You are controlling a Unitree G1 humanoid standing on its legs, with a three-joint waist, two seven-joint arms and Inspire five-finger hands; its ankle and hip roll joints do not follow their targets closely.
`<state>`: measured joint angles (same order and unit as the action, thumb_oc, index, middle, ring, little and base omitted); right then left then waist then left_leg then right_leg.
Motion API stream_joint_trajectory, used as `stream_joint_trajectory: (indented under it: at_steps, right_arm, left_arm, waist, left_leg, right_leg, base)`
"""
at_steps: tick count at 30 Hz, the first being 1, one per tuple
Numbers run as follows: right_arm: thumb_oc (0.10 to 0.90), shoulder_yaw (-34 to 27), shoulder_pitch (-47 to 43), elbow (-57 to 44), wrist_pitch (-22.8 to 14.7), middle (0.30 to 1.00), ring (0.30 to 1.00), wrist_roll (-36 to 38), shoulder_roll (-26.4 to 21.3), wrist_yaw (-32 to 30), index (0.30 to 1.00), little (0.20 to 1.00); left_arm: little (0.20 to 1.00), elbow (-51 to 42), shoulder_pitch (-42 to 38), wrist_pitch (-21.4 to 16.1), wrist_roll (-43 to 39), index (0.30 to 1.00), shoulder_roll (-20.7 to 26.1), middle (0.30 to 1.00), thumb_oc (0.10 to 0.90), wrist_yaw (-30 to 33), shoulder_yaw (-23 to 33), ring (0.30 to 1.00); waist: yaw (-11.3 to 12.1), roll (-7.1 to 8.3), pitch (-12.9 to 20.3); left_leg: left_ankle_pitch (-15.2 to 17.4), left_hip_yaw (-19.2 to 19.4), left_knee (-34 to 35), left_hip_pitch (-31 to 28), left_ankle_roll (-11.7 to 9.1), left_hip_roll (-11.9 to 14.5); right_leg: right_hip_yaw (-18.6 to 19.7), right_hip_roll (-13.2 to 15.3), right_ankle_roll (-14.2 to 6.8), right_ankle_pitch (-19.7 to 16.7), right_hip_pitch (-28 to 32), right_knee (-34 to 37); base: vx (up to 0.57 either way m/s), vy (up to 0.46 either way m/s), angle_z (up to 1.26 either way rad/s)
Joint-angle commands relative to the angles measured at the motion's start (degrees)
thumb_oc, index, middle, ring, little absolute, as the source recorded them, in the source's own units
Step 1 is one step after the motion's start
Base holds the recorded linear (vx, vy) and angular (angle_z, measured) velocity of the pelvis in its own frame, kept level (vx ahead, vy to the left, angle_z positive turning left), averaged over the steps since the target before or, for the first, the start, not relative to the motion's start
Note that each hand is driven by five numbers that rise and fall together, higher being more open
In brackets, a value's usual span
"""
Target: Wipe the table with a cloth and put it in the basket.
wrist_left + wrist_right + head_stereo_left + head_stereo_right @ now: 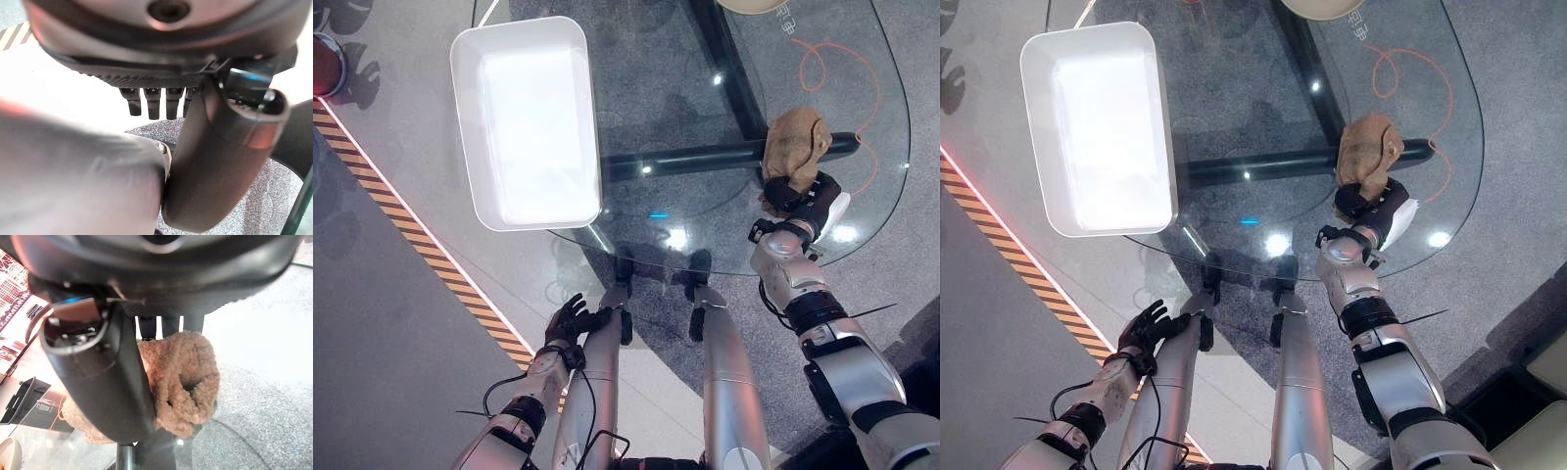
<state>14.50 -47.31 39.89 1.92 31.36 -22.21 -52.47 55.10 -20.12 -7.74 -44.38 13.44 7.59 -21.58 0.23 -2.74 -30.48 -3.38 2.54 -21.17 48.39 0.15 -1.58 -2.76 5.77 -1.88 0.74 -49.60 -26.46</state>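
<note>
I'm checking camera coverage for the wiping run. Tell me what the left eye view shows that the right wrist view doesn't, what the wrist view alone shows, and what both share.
The left eye view alone takes in the white rectangular plastic basket on the glass table's left end, and the left hand held at about table height, just off the edge, fingers relaxed. The right wrist view alone shows, up close, the thumb pressed along the cloth's side. Both share the crumpled tan terry cloth, the right hand shut on it, and the rounded glass table beneath.
</note>
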Motion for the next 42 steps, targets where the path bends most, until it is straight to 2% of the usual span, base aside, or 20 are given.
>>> stream_joint_trajectory:
  at_steps: [1, 4, 7, 16, 25, 35, 42]
  right_arm:
    - [0.100, 1.34, -2.26, -8.52, -1.25, 0.300, 0.300, -6.16, -0.67, 5.65, 0.300, 0.200]
    - [0.100, 3.30, -2.81, -10.28, 1.20, 0.300, 0.300, -8.83, -1.13, 9.37, 0.300, 0.200]
    - [0.100, 6.21, -2.67, -11.83, 3.48, 0.300, 0.300, -12.37, -1.27, 15.80, 0.300, 0.200]
    - [0.100, 13.42, -1.44, -14.14, 6.84, 0.300, 0.300, -19.13, 0.75, 24.96, 0.300, 0.200]
    - [0.100, 18.93, 0.26, -15.79, 6.72, 0.300, 0.300, -23.99, 2.56, 29.46, 0.300, 0.200]
    - [0.100, 20.21, 0.78, -17.48, 5.10, 0.300, 0.300, -23.92, 3.88, 30.08, 0.300, 0.200]
    - [0.100, 21.78, 1.01, -19.74, 4.16, 0.300, 0.300, -26.12, 3.70, 36.72, 0.300, 0.200]
  left_arm:
    - [0.900, 1.58, 8.52, 1.66, 0.28, 0.900, -4.72, 0.900, 0.800, 0.54, -3.65, 0.900]
    - [0.900, 1.70, 8.60, 1.09, 0.21, 0.900, -4.69, 0.900, 0.800, 0.23, -3.50, 0.900]
    - [0.900, 1.81, 8.64, 0.61, 0.51, 0.900, -4.75, 0.900, 0.800, -0.43, -3.14, 0.900]
    - [0.900, 2.17, 8.73, 0.21, 1.29, 0.900, -4.42, 0.900, 0.800, -1.21, -2.95, 0.900]
    - [0.900, 0.89, 8.83, -0.40, 1.02, 0.900, -3.87, 0.900, 0.800, -1.85, -3.57, 0.900]
    - [0.900, -0.07, 9.19, -0.03, 1.24, 0.900, -3.48, 0.900, 0.800, -1.29, -3.75, 0.900]
    - [0.900, -0.87, 9.24, 0.74, 1.70, 0.900, -3.03, 0.900, 0.800, -0.87, -3.36, 0.900]
  waist:
    - [1.78, -1.88, 0.69]
    - [1.74, -1.76, 0.69]
    - [1.84, -1.88, 0.69]
    - [2.14, -1.80, 0.69]
    - [2.46, -1.87, 0.69]
    - [2.81, -1.85, 0.69]
    - [2.99, -1.78, 0.69]
  left_leg:
    - [3.30, 0.75, -3.85, 0.86, 4.01, -4.44]
    - [3.25, 1.01, -3.78, 0.89, 4.15, -4.33]
    - [3.10, 1.22, -3.87, 1.11, 4.13, -4.33]
    - [2.71, 1.60, -3.65, 1.41, 3.96, -4.25]
    - [2.82, 1.79, -3.99, 2.11, 3.79, -4.17]
    - [3.01, 1.74, -4.37, 2.18, 3.88, -4.27]
    - [3.14, 1.74, -4.58, 2.17, 3.97, -4.23]
  right_leg:
    - [-0.87, -3.75, 0.97, -6.41, -1.21, 3.66]
    - [-0.93, -3.77, 1.08, -6.28, -1.36, 3.51]
    - [-1.01, -3.62, 1.16, -6.14, -1.55, 3.42]
    - [-1.51, -3.27, 1.12, -6.10, -1.77, 3.53]
    - [-2.16, -2.71, 0.85, -6.05, -2.27, 3.35]
    - [-2.42, -2.52, 0.74, -5.99, -2.30, 3.04]
    - [-2.71, -2.24, 0.59, -5.96, -2.55, 2.62]
  base:
    - [0.00, 0.000, 0.00]
    - [0.00, 0.010, 0.00]
    - [0.00, 0.010, 0.00]
    - [0.00, 0.000, 0.00]
    - [0.00, -0.004, 0.02]
    - [0.00, -0.003, 0.01]
    - [0.00, 0.000, 0.00]
